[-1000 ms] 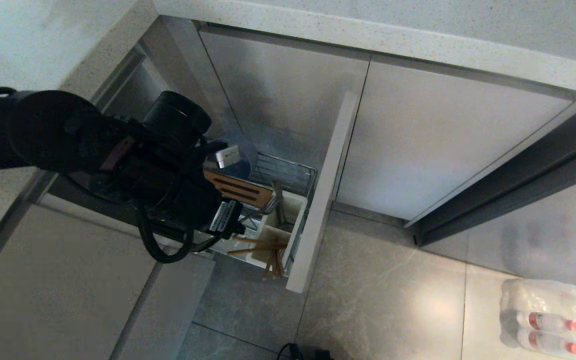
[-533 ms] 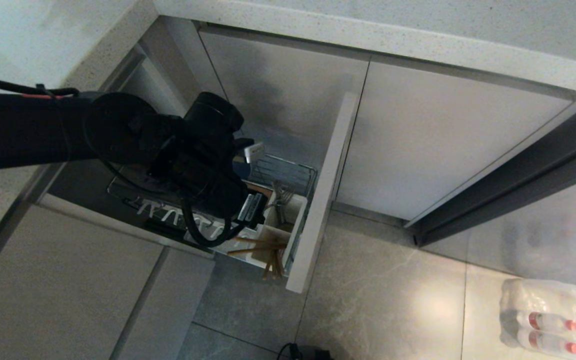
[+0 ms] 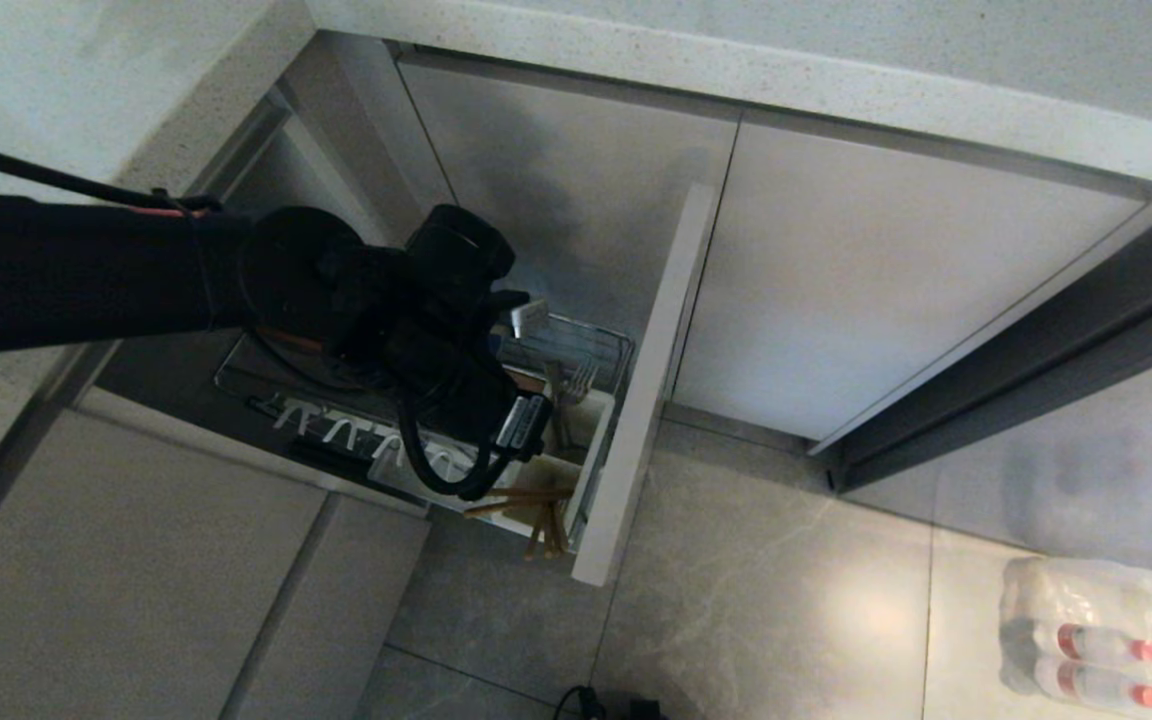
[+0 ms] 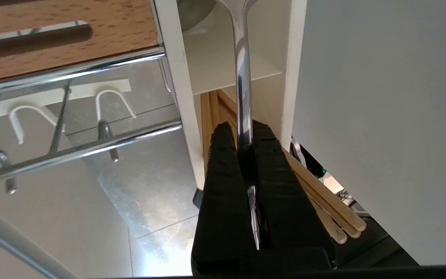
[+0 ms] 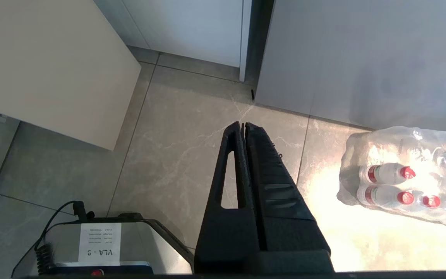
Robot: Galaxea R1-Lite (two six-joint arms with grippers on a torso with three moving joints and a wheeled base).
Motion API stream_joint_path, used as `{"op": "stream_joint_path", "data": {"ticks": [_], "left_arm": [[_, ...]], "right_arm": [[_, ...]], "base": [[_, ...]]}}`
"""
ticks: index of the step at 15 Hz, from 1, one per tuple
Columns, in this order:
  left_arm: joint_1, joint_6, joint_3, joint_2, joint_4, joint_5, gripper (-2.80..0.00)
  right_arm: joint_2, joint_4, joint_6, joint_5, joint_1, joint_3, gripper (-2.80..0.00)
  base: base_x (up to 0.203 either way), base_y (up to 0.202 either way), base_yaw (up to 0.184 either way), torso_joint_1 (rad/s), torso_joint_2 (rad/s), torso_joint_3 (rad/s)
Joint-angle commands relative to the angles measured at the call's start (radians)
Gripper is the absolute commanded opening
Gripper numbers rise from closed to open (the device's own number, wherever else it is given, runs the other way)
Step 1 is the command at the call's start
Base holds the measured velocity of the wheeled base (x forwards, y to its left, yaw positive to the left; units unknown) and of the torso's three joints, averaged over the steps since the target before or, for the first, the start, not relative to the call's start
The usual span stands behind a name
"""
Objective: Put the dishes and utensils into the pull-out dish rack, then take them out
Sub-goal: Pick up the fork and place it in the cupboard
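My left gripper (image 4: 240, 130) is shut on the handle of the silver fork (image 4: 242, 77). The fork's head reaches away from the fingers over the white utensil caddy (image 4: 176, 77) of the pull-out dish rack (image 3: 576, 335). In the head view the left gripper (image 3: 534, 440) hangs over the caddy and the fork tines (image 3: 578, 378) show just beyond it. The wooden chopsticks (image 4: 331, 209) lean in the caddy beside my fingers, their ends sticking out (image 3: 546, 520). My arm hides much of the rack, and no plate or bowl shows. My right gripper (image 5: 243, 126) is shut and empty above the floor.
The rack's beige front panel (image 3: 636, 400) stands out from the cabinet. A wooden slotted strip (image 4: 72, 46) and white plate prongs (image 4: 110, 100) sit beside the caddy. A shrink-wrapped pack of bottles (image 5: 405, 182) lies on the floor at right. The robot's base (image 5: 103, 244) is below.
My left arm has swung right across the rack and now sits over the caddy, uncovering the white prongs. The fork tines have shifted slightly right. The right arm has not moved.
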Motion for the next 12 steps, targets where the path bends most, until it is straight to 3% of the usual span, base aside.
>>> {"op": "stream_joint_path", "data": {"ticks": [1,7,12], "left_arm": [[-0.005,-0.001,0.003,-0.034,0.004,0.005,-2.80],[-0.021,-0.004,-0.012,-0.097,0.105,0.057,-2.80],[-0.040,-0.004,-0.087,-0.089,0.303,0.085,-2.80]], "right_arm": [[0.001,0.000,0.000,0.000,0.000,0.000,-2.80],[0.002,0.000,0.000,0.000,0.000,0.000,-2.80],[0.002,0.000,0.000,0.000,0.000,0.000,-2.80]], "base": [[0.000,0.000,0.000,0.000,0.00,0.000],[0.000,0.000,0.000,0.000,0.00,0.000],[0.000,0.000,0.000,0.000,0.00,0.000]]}}
